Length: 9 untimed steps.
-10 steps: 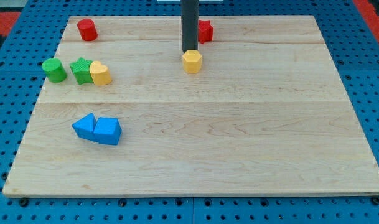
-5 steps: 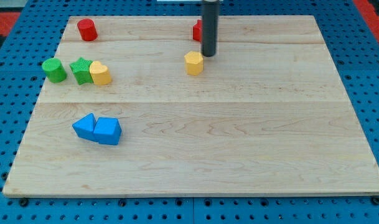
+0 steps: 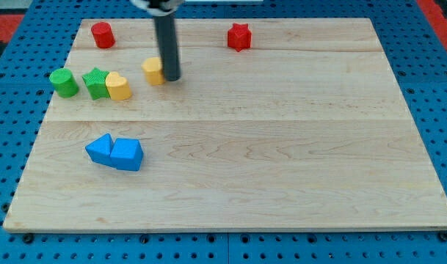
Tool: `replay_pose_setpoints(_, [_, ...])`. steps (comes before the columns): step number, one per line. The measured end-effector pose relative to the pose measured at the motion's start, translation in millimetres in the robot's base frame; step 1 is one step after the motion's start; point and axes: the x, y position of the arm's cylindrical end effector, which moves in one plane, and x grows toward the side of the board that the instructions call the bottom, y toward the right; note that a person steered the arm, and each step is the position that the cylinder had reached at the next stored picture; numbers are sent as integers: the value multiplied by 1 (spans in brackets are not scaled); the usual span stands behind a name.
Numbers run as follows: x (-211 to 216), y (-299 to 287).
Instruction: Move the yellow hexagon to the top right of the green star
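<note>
Where my tip (image 3: 171, 78) meets the tabletop (image 3: 282, 161), we log it touching the right side of the yellow hexagon (image 3: 153, 70), which sits up and right of the green star (image 3: 95, 83), near it but apart. Jaws: none fitted, nothing held. Also logged: yellow block (image 3: 118, 86) touching the star's right, green cylinder (image 3: 63, 82), red cylinder (image 3: 102, 34), red star (image 3: 239, 37), two blue blocks (image 3: 114, 152).

A robotics lab bench: a pale wooden table (image 3: 282, 161) sits on a blue perforated mounting board (image 3: 10, 147) that borders it all around, with small coloured test blocks scattered on the table.
</note>
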Motion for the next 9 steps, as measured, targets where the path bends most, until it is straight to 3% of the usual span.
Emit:
replay_pose_setpoints(2, [8, -20])
replay_pose_setpoints(3, [-4, 25])
replay_pose_setpoints(5, [-33, -11])
replay_pose_setpoints(7, [-33, -66])
replay_pose_setpoints(8, [-59, -89])
replay_pose_setpoints(9, [-70, -149])
